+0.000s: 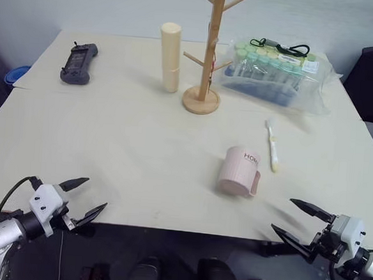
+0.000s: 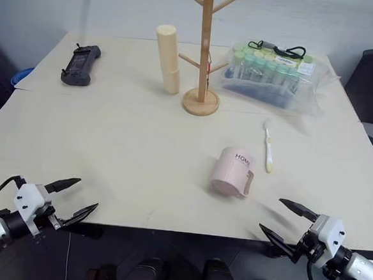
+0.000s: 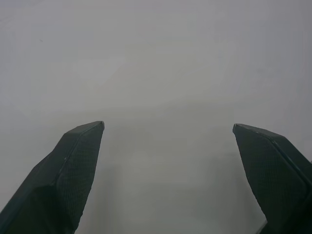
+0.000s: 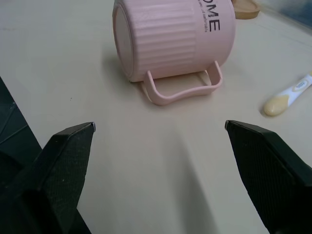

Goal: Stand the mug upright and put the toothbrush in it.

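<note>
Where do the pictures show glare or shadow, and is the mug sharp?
Right wrist view: the mug is sharp, casting a soft shadow on the table. Left eye view: glare on the plastic bag. Left wrist view: a featureless grey surface beyond the left tool.

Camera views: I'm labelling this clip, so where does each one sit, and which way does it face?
Left eye view: head, looking down over the table; left gripper and right gripper open at the near edge.
Right eye view: same scene, mug lying on its side, toothbrush beside it.
Left wrist view: along open fingers at bare tabletop.
Right wrist view: toward the mug's base and handle.
Shared: mug and toothbrush.
</note>
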Motion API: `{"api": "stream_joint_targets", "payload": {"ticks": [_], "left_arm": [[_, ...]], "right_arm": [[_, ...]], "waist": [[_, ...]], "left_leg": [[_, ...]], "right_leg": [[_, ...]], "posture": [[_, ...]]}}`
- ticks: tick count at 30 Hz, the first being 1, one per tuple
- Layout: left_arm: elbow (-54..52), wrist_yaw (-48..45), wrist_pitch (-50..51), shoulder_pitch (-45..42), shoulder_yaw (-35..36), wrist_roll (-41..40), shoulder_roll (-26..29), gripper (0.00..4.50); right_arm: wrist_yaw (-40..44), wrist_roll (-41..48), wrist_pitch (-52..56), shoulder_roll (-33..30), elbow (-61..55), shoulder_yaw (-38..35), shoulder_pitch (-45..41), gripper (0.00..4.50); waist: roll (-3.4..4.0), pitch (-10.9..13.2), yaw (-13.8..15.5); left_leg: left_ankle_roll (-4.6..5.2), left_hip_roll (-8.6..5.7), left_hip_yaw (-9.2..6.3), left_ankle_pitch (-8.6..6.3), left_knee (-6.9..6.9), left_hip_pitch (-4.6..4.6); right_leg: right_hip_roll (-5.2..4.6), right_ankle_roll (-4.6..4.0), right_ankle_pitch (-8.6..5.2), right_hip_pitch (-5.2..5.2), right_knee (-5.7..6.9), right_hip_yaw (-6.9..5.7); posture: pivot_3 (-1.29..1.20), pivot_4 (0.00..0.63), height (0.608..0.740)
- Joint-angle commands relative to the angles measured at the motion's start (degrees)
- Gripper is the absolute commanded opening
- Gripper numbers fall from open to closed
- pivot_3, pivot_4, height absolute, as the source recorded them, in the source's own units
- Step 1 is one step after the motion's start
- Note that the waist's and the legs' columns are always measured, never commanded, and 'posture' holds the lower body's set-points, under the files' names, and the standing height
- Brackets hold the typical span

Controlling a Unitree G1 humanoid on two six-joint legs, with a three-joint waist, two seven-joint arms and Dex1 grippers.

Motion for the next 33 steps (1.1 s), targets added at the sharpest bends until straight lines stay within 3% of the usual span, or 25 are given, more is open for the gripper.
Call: {"api": "stream_joint_targets", "payload": {"ticks": [1, 13, 18, 22, 27, 33], "left_arm": [[-0.63, 0.55, -0.16, -0.44, 1.47, -0.3, 0.47, 4.5], [-0.95, -2.52, 0.78, -1.93, 0.65, -3.97, 0.12, 4.5], [-3.25, -4.91, 6.14, -8.73, -0.57, -11.87, -0.3, 4.5], [-8.19, -8.23, 10.95, -12.69, -5.96, -13.45, 1.55, 4.5], [-9.68, -9.85, 13.74, -19.03, -13.91, -11.51, 1.1, 4.5], [-2.99, -10.92, 14.74, -28.42, -20.38, -7.86, -0.59, 4.5]], "right_arm": [[-0.56, 0.1, -0.83, 0.03, -0.85, 0.89, -1.08, 4.46], [-2.28, 0.19, -1.74, 1.64, 1.29, 2.08, -3.57, 4.46], [-6.73, 2.92, 1.89, 2.14, -3.21, 0.01, -4.15, 4.46], [-8.73, 6.57, 5.01, 0.68, -10.18, -5.75, 1.47, 4.46], [-9.85, 6.57, 6.47, 0.41, -9.19, -10.98, 6.91, 4.46], [-18.29, 16.21, 21.98, -0.92, -20.29, -7.15, 3.86, 4.46]], "waist": [[0.0, 0.0, -0.03], [0.0, 0.0, 0.01], [0.01, 0.0, 0.1], [0.07, -0.02, 0.1], [0.08, -0.03, 0.62], [0.23, -0.04, -0.41]], "left_leg": [[0.0, 0.0, 0.0, 0.0, 0.01, 0.0], [-0.11, -0.01, 0.0, 0.06, 0.05, 0.02], [-0.18, -0.01, -0.03, 0.1, 0.09, 0.01], [-0.3, -0.02, -0.03, 0.16, 0.1, -0.01], [-0.29, -0.03, -0.02, 0.15, 0.11, 0.01], [-0.18, 0.0, 0.01, 0.09, -0.02, 0.51]], "right_leg": [[0.0, 0.0, 0.0, 0.0, 0.01, 0.0], [-0.01, 0.01, 0.01, 0.05, 0.0, 0.0], [-0.01, 0.01, 0.01, 0.06, 0.04, -0.04], [0.0, 0.04, 0.02, 0.06, 0.02, -0.04], [0.01, 0.06, 0.02, 0.14, -0.06, -0.04], [0.09, 0.06, 0.03, 0.45, 0.07, 0.02]], "posture": [[0.0, 0.15, 0.74], [0.0, 0.15, 0.74], [0.0, 0.15, 0.74], [0.0, 0.15, 0.74], [0.0, 0.15, 0.74], [0.0, 0.15, 0.74]]}}
